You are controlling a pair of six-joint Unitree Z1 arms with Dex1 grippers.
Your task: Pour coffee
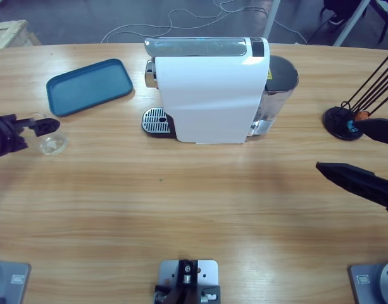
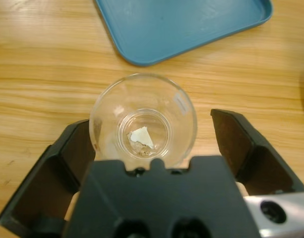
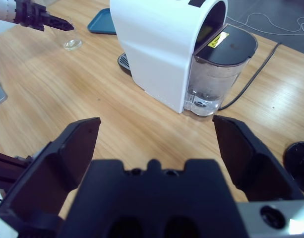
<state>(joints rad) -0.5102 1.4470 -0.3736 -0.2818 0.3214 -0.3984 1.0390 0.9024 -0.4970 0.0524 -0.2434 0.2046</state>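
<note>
1. Two pincers are in play. Our left pincer [image 2: 149,131] sits spread around the empty glass cup [image 2: 143,120], one black jaw on either side, neither yet touching, so it can close on it.
2. The cup stands upright on the tabletop [image 1: 181,209], just beside the blue tray [image 1: 89,85] and well apart from the coffee machine [image 1: 209,88], whose drip grate [image 1: 156,120] is where we judge it must go.
3. Our right pincer [image 3: 154,136] hangs released and empty, facing the machine's water tank [image 3: 216,74].
</note>
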